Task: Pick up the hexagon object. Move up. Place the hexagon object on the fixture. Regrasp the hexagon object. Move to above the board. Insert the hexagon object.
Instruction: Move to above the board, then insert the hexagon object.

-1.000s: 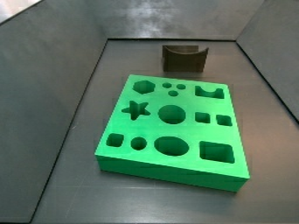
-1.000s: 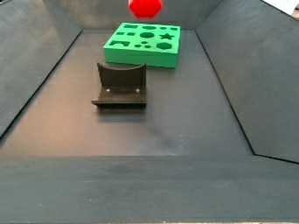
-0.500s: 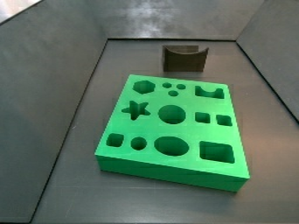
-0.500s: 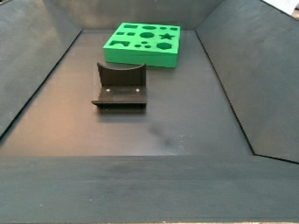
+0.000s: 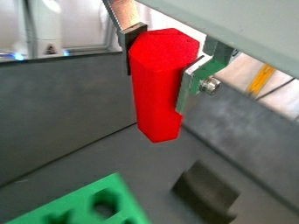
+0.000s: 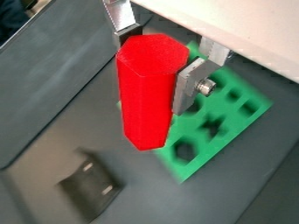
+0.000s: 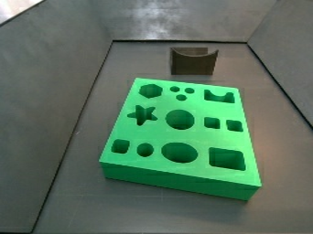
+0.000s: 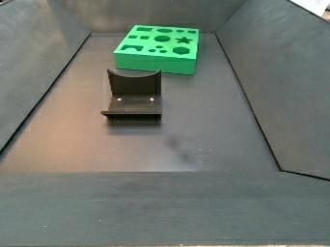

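- My gripper [image 5: 162, 63] is high above the floor, out of both side views, jaws clamped on the hexagon object [image 5: 156, 83].
- Its long axis runs down from the jaws, free end lowest.
- Below lie the fixture [image 6: 91, 182] and the board [image 6: 215, 128]; I judge insertion remains.

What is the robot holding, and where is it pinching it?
The gripper holds the red hexagon, pinched by its upper end between the jaws. The rest hangs free, high over the board and the fixture.
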Tool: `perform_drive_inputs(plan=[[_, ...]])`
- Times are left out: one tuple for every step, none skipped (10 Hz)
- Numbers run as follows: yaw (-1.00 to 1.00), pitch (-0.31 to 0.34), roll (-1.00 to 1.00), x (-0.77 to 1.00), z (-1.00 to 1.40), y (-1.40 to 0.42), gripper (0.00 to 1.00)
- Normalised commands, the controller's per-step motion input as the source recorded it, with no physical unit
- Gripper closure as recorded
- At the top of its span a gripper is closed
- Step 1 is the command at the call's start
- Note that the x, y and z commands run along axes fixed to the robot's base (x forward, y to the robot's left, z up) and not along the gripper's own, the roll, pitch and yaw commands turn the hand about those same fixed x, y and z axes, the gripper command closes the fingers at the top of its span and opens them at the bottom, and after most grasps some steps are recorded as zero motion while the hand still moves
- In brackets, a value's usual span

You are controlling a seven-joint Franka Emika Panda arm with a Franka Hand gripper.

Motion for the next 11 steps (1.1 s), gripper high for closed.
perform_drive_inputs(plan=[[-0.1,0.117,-1.0,-0.11,0.18,-0.55,1.0],[-0.09,0.117,-1.0,-0.07,0.12,-0.35,1.0],[-0.06,0.077,-0.8,-0.04,0.05,-0.13,1.0],[-0.04,0.031,-0.58,-0.05,0.04,-0.08,1.0],[-0.02,-0.007,-0.35,-0.06,0.02,-0.03,1.0],[-0.01,-0.024,-0.27,-0.05,0.01,-0.01,1.0],[0.0,0.0,0.0,0.0,-0.05,0.0,1.0],[-0.3,0.0,-0.11,0.22,-0.35,0.17,1.0],[-0.43,-0.08,-0.23,0.18,-0.52,0.29,1.0],[-0.59,-0.079,-0.21,0.11,-0.49,0.2,1.0],[-0.72,-0.119,-0.24,0.12,-0.5,0.05,1.0]])
